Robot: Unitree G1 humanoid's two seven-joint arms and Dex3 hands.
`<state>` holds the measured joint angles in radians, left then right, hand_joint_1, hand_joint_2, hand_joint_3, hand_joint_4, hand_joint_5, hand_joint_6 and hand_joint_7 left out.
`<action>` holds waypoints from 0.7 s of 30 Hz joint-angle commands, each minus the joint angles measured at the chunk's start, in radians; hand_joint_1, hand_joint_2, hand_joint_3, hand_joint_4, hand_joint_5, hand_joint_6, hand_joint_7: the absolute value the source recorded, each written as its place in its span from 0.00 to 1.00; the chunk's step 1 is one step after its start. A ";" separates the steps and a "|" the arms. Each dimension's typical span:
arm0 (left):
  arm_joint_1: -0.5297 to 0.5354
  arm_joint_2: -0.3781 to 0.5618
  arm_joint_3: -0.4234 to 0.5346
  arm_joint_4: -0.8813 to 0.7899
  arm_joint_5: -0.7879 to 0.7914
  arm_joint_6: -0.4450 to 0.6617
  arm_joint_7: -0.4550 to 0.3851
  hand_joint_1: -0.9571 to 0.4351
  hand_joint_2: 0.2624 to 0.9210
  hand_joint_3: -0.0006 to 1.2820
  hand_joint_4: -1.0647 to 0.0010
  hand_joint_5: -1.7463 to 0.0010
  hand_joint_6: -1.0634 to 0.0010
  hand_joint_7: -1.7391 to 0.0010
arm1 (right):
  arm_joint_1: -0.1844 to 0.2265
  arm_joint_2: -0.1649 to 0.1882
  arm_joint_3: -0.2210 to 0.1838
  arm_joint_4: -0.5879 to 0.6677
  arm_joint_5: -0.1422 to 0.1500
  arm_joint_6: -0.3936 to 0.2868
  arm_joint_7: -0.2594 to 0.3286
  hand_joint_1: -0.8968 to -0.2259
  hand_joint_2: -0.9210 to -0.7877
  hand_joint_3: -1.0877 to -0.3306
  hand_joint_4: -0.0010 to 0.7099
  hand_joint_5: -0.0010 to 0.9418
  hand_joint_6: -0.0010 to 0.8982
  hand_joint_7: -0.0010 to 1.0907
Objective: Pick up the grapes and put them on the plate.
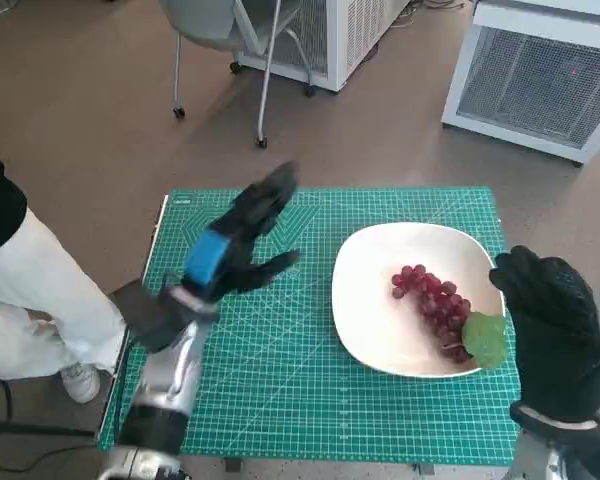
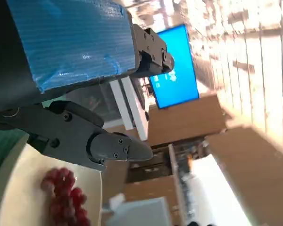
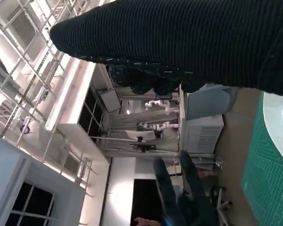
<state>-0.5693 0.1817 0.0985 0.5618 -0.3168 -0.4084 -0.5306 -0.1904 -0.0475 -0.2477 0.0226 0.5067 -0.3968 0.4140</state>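
Head view looks steeply down on the bench, which is covered by a green cutting mat [image 1: 280, 370]. The grapes [image 1: 432, 303], a red bunch with one green leaf [image 1: 485, 340] at the near end, lie on the white plate [image 1: 365, 290], toward its right half. The plate sits on the right part of the mat.

The left hand [image 1: 238, 243] hangs above the mat to the left of the plate, clear of it, fingers spread wide and holding nothing; its blue tape shows on the back. In the left wrist view the same hand [image 2: 80, 75] fills the upper part, one of its black fingers [image 2: 111, 147] stretched out over the plate's rim [image 2: 19, 188], with the grapes [image 2: 63, 193] just under it and not touched.

The right hand [image 1: 552, 318], in its black glove, is raised at the plate's right edge, just beside the leaf, fingers close together and empty. The right wrist view shows mostly the room, with the glove [image 3: 188, 37] across the top, plus a sliver of mat [image 3: 266, 179] and plate [image 3: 280, 122].

A person in white trousers [image 1: 35, 300] stands at the left of the bench, and a grey chair [image 1: 235, 40] stands on the floor beyond.
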 commanded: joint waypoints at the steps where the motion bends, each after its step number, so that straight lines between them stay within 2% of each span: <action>1: 0.044 0.004 0.022 -0.048 -0.052 0.043 -0.057 0.31 1.00 0.22 0.80 0.99 0.71 1.00 | 0.008 -0.002 -0.001 0.022 0.003 0.011 0.003 0.80 0.00 0.77 0.78 0.51 0.35 0.76; 7: 0.098 0.007 0.046 -0.083 -0.064 0.058 -0.070 0.29 1.00 0.24 0.81 1.00 0.72 1.00 | 0.006 -0.008 -0.006 0.037 0.014 0.013 0.017 0.80 0.00 0.76 0.78 0.52 0.35 0.76; 21: 0.176 -0.012 0.068 -0.170 -0.052 0.046 -0.028 0.27 1.00 0.26 0.81 1.00 0.74 1.00 | 0.009 -0.013 -0.010 0.046 0.033 0.016 0.041 0.81 0.00 0.75 0.77 0.53 0.34 0.77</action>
<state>-0.4100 0.1773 0.1609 0.4141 -0.3665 -0.3570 -0.5627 -0.1913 -0.0578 -0.2550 0.0526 0.5299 -0.3953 0.4463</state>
